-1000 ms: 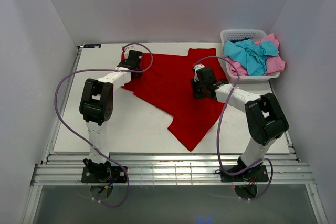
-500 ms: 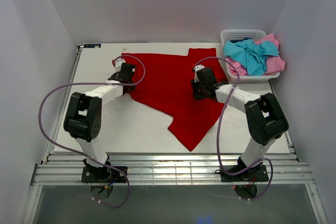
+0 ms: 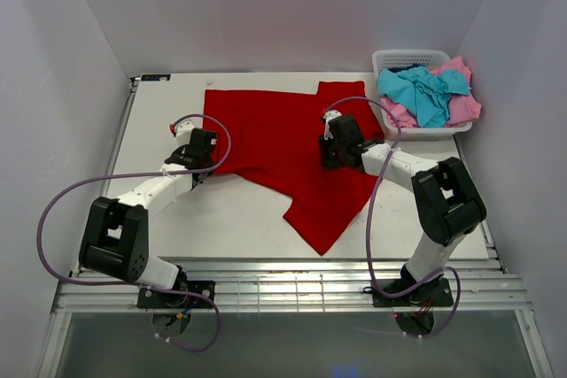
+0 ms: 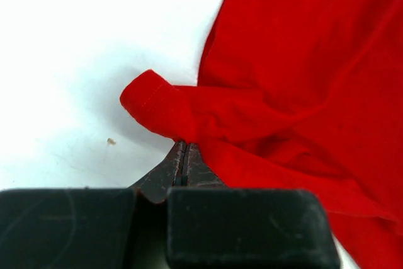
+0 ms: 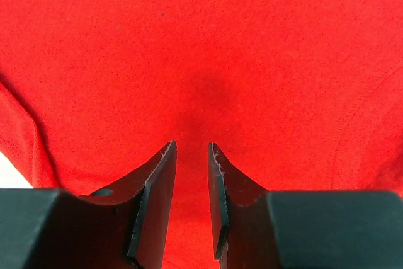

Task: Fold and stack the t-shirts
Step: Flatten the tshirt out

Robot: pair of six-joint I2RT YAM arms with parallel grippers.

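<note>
Top view first: your left arm is swinging back toward you. A second ago its gripper was up at the far left corner of the red t-shirt (image 3: 275, 143); now the left gripper (image 3: 200, 150) is sitting lower down that left edge, with the elbow folded out to the near left of the desk (image 3: 221, 210). The shirt's far left corner is now lying uncovered. The shirt itself is spreading across the middle of the desk, one point reaching toward the near edge. Your right gripper (image 3: 331, 153) is barely moving, planted on the right half of the shirt as before. The white basket (image 3: 394, 61) is sitting at the far right corner, unchanged, with the turquoise t-shirt (image 3: 421, 90) heaped over the pink t-shirt (image 3: 465, 108).

Left wrist view: your left gripper (image 4: 182, 149) is closed right down, only a hairline between the fingers, and it is pinching the red t-shirt (image 4: 302, 61) where a rolled hem (image 4: 151, 102) is bunching up at the tips. White desk (image 4: 94, 29) is filling the left side.

Right wrist view: your right gripper (image 5: 191, 149) is standing partly open with a narrow gap, holding nothing. Flat red t-shirt (image 5: 201, 42) is filling almost everything beyond the tips.
</note>
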